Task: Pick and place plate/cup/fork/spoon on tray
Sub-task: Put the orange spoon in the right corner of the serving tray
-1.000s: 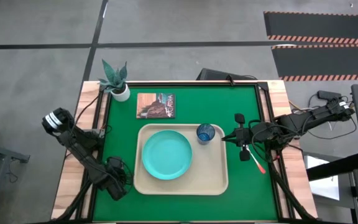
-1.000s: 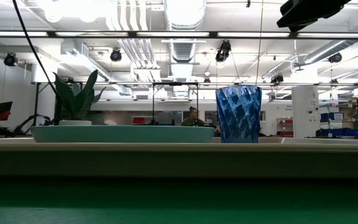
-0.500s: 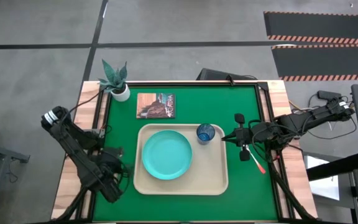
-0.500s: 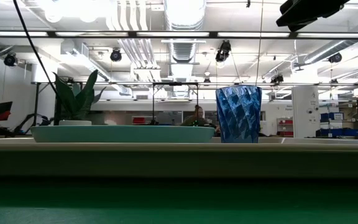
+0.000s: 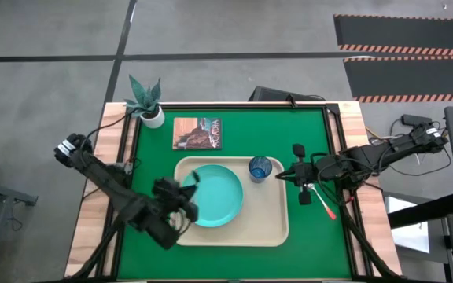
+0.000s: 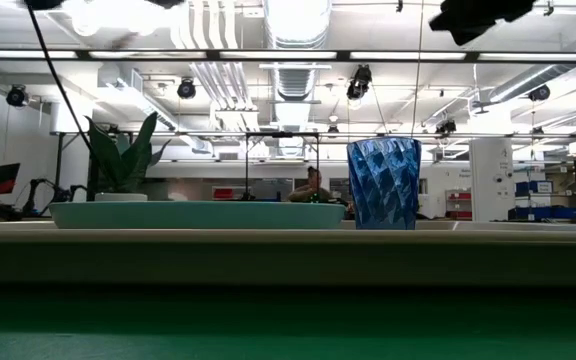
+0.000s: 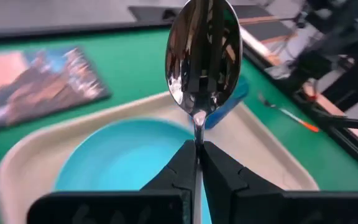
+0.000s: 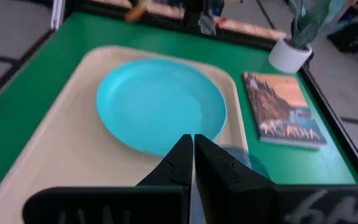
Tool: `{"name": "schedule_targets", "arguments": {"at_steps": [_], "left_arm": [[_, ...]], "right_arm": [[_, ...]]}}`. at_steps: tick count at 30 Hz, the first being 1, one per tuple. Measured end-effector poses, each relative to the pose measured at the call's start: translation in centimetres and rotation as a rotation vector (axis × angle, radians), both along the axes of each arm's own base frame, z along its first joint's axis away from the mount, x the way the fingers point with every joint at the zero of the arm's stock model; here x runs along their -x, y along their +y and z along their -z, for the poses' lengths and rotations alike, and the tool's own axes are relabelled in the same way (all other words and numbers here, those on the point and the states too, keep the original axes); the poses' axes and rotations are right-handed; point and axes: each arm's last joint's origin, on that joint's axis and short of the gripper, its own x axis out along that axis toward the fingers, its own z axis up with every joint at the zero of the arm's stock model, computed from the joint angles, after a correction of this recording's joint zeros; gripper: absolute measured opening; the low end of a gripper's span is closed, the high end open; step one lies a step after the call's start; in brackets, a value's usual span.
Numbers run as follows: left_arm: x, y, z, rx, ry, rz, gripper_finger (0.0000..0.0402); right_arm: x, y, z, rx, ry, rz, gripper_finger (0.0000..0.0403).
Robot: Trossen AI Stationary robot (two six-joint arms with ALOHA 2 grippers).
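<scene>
While the plate (image 5: 211, 195) and cup (image 5: 259, 168) sit on the tray (image 5: 270, 224), the spoon (image 7: 204, 59) is held upright, pinched by the closed left gripper (image 7: 197, 152) above the tray's left edge. Stiff, light and likely slippery, it is gripped just below the bowl. The right gripper (image 8: 191, 152) is seen closed, empty, beside the fork (image 5: 318, 199).

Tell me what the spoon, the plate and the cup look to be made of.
The spoon, held in the left gripper, looks like polished metal: its bowl mirrors the surroundings. The plate seems to be matte turquoise plastic, evenly coloured with no glare. The cup is translucent blue with faceted walls that let light through, so glass or clear plastic; which one is unclear.
</scene>
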Motion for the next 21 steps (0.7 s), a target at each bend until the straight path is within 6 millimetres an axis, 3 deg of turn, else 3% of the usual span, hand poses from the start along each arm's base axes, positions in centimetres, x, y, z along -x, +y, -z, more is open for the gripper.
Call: {"name": "schedule_targets", "arguments": {"at_steps": [6, 12, 18, 21], "left_arm": [[-4.5, 1.2, -2.0, -0.19, -0.04, 0.13, 0.0002], [-6.6, 1.9, -3.1, -0.39, -0.068, 0.199, 0.0002], [-7.2, 2.3, -1.2, -0.449, -0.094, 0.192, 0.0002], [-7.5, 2.4, 0.5, -0.47, -0.071, 0.147, 0.0002]], "right_arm": [[-1.2, 0.3, -0.4, -0.03, -0.091, 0.029, 0.0009], [-2.8, 0.8, -0.4, -0.055, -0.166, 0.03, 0.0021], [-5.3, 1.6, 0.0, -0.031, -0.278, 0.026, 0.0067], [-6.4, 1.6, 0.0, 0.014, -0.352, 0.118, 0.0095]]}}
